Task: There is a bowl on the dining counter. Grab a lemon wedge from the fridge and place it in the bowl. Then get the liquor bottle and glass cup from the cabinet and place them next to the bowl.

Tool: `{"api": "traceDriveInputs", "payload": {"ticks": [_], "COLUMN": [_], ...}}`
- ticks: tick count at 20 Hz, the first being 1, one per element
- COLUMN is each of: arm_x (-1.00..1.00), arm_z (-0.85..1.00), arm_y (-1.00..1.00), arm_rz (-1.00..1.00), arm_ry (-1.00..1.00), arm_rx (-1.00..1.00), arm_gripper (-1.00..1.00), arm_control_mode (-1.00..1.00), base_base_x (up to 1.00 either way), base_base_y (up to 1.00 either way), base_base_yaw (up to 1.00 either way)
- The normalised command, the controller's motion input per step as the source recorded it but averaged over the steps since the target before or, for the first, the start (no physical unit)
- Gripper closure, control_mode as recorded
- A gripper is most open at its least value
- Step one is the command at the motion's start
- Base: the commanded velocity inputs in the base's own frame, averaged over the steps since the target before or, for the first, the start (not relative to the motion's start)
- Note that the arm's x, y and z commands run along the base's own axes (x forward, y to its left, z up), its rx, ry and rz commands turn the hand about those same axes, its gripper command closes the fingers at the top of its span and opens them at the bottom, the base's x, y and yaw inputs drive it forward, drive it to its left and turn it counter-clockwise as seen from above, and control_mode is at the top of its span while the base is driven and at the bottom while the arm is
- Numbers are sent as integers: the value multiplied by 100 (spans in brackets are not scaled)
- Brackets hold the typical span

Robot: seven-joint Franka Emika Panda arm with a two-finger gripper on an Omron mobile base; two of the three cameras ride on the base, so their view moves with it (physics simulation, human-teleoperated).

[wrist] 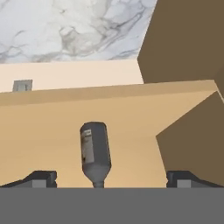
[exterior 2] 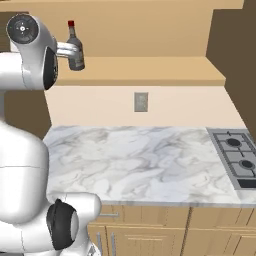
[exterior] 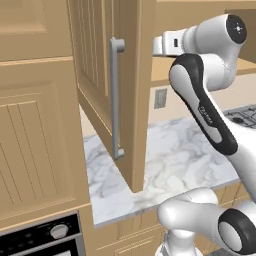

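At upper right of the left base view, white arm reaching into the cabinet past the open door, over the marble counter; hand hidden behind the door edge

At upper left of the right base view, liquor bottle upright on the cabinet shelf, wrist just beside it, perhaps touching; stove at right

At lower centre of the hand view, bottle between the fingertips of the gripper, spread wide, apart from both
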Motion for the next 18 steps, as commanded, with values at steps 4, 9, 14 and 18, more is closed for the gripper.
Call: {"api": "traceDriveInputs", "payload": {"ticks": [4,9,14,18], "arm_x": [55,52,46,41], "arm_z": [-1,-5,-2,-1], "arm_y": [2,1,12,11], "arm_rz": [5,6,3,0], "arm_ry": [-1,0,-1,-1], "arm_rx": [-4,-4,-5,-5], "arm_gripper": [-100,-100,-100,-100], "arm_control_mode": [-100,-100,-100,-100], "base_base_x": [0,0,0,0], "base_base_y": [0,0,0,0], "base_base_yaw": [0,0,0,0]}}
